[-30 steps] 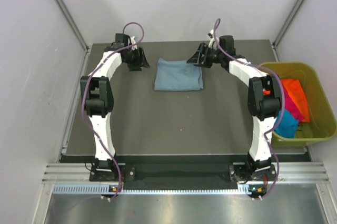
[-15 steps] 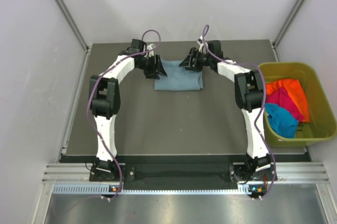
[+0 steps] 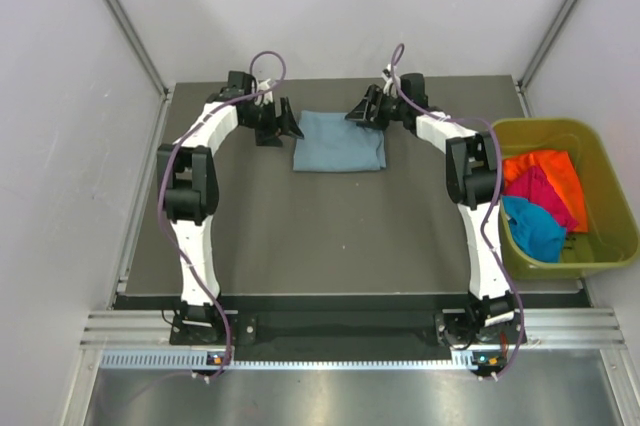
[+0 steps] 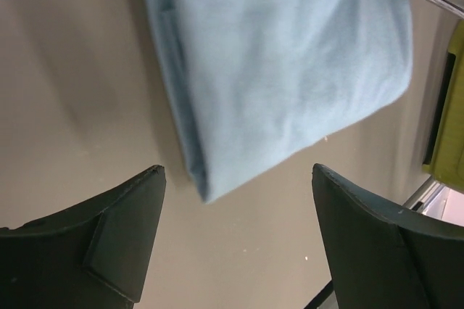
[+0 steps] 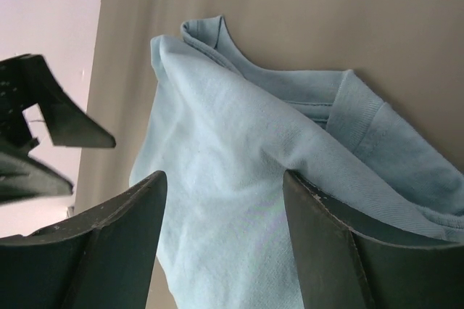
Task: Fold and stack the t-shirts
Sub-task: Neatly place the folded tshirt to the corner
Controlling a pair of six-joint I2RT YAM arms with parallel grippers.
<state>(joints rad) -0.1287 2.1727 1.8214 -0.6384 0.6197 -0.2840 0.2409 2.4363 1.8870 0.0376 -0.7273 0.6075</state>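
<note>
Item 1. Olive-yellow bin (image 3: pixel 568 266), at the right edge of the dark surface (image 3: pixel 330 236). It holds three crumpled tees: turquoise t-shirt (image 3: pixel 535 231) nearest, magenta t-shirt (image 3: pixel 535 191) in the middle, orange t-shirt (image 3: pixel 555 171) farthest.

Item 2. Grey-blue t-shirt (image 3: pixel 340 141), folded into a flat rectangle, lying at the middle of the surface's far edge, well apart from the bin.

Item 3. Left fingers (image 4: pixel 123 229), spread wide and holding nothing, just beside the folded shirt's left edge; its corner shows between them.

Item 4. Right fingers (image 5: pixel 101 251), parted, over the shirt's far right corner; collar and folds show between them. Contact with the cloth cannot be told.
</note>
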